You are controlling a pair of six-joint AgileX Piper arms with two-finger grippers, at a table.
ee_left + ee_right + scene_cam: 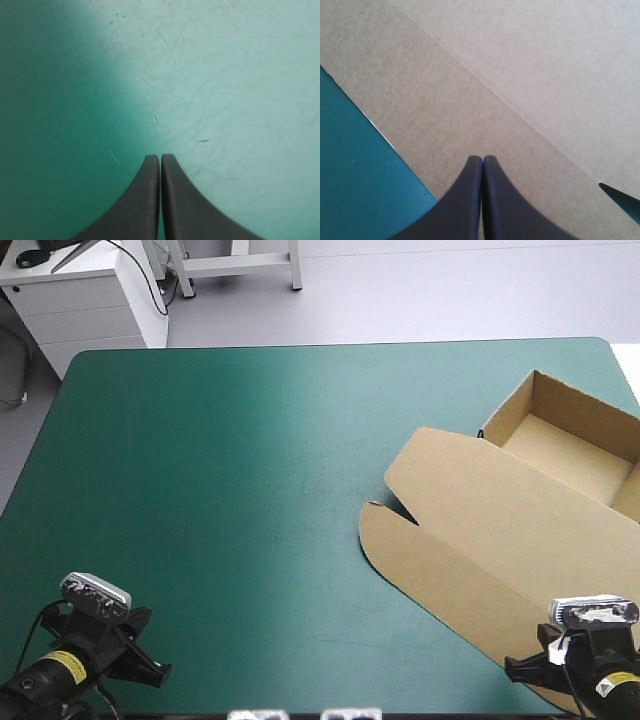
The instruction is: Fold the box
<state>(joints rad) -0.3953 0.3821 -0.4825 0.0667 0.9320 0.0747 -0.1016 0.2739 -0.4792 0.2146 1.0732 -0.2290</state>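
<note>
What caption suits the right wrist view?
Shut right gripper over the flat lid of the box, teal-green cover alongside.

We read the flat-lidded brown box of cut board [470,530] as matt, dry paperboard. It is finely grained, with a pressed crease line across the lid and raw cut edges. The teal-green cover [220,490] on the surface looks smooth with a soft sheen, and fine pale scratches and scuffs show ahead of the left end effector [160,159]. Its black fingers [145,200], like those of the right end effector [483,159], look smooth and matt, plastic or rubber; we cannot tell which.
</note>
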